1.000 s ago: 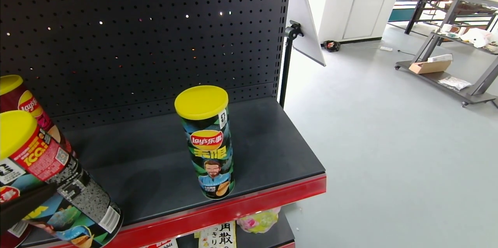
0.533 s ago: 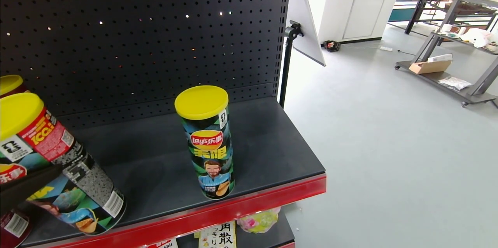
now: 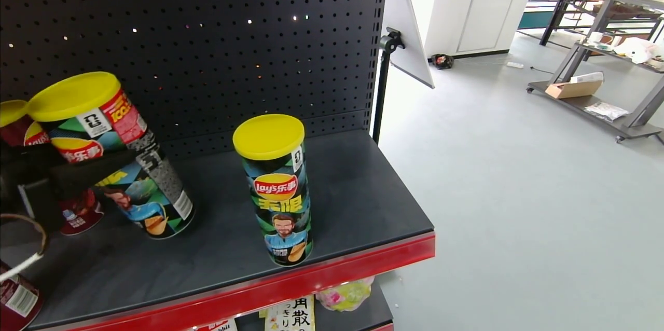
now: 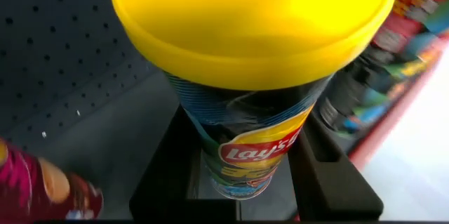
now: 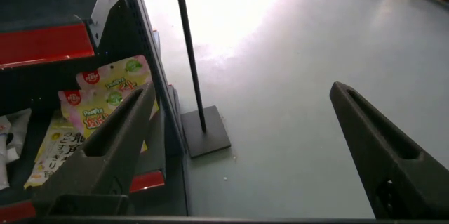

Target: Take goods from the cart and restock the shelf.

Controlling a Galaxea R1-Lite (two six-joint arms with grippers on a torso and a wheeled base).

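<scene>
Bright light fills the room on the right, and the grey floor [image 3: 519,191] shines pale. The black pegboard [image 3: 207,61] is dark, with tiny dots of light poking through its holes. In the left wrist view, the yellow lid [image 4: 252,20] of the chip can [image 4: 256,150] is very close and blurry. In the right wrist view, a white patch of glare sits on the floor.

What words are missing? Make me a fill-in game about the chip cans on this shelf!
1. The lid of the upright can in the middle of the shelf is ____.
2. The left gripper is shut on the held can, which is not upright but ____.
3. The shelf's front edge is coloured ____.
4. The right gripper has its jaws ____, with nothing between them.

Missing words: yellow, tilted, red, open.
</scene>
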